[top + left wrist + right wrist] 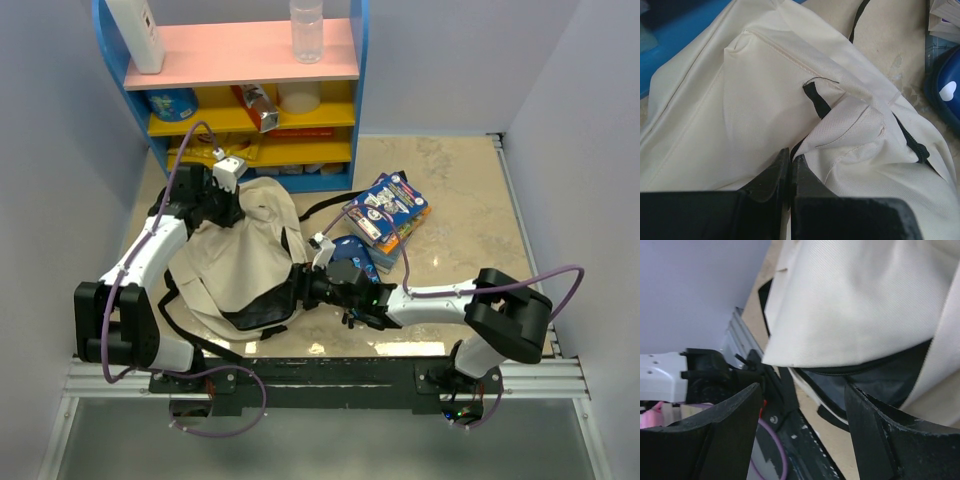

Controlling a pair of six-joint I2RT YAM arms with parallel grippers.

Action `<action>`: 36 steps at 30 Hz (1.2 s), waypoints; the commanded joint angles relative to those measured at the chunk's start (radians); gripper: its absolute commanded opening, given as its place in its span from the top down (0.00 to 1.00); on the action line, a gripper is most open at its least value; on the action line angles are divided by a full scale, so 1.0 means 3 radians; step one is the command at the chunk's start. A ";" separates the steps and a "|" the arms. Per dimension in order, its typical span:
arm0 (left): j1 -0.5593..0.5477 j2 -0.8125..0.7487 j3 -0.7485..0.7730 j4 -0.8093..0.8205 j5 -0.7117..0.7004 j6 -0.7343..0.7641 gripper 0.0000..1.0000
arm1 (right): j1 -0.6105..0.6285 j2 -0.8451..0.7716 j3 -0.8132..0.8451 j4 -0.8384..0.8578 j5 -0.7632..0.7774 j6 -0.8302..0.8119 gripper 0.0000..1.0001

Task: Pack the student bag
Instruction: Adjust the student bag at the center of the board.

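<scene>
The student bag [240, 262] is a beige fabric backpack with black straps, lying on the table left of centre, its dark-lined opening facing the near edge. My left gripper [238, 208] is at the bag's far top end. In the left wrist view its jaws [790, 154] are pressed together on a fold of the beige fabric [850, 135] beside a black zipper line. My right gripper [295, 290] is open at the bag's near right side. In the right wrist view its fingers [805, 390] stand wide apart below the bag's open mouth and dark lining [880, 380], holding nothing.
A blue pencil case [352, 255] and a colourful book pack [388, 208] lie right of the bag. A blue, pink and yellow shelf [250, 90] with a bottle [307, 30] stands at the back. The arms' black base rail [330, 370] runs along the near edge.
</scene>
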 commanded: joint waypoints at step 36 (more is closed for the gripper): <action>0.0064 -0.1313 0.0459 -0.1904 0.1234 0.1997 0.08 | -0.0188 0.0768 0.1835 -0.0385 0.0497 0.0377 1.00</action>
